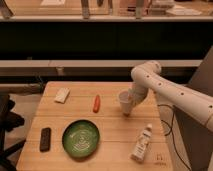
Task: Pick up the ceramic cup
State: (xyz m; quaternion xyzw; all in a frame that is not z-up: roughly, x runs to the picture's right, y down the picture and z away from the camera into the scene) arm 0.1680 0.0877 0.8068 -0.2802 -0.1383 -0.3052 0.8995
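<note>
The ceramic cup (124, 101) is small and white and sits right of the table's middle. The white arm comes in from the right and bends down to it. My gripper (129, 104) is at the cup's right side, shut on the cup, with the fingers mostly hidden behind it. The cup leans slightly, with a dark shadow just under it on the wood.
On the wooden table (110, 130) there are a green plate (81, 138) at front centre, a white tube-shaped bottle (141, 143) at front right, an orange-red object (96, 103) left of the cup, a black bar (45, 139) at front left and a pale packet (62, 95) at back left.
</note>
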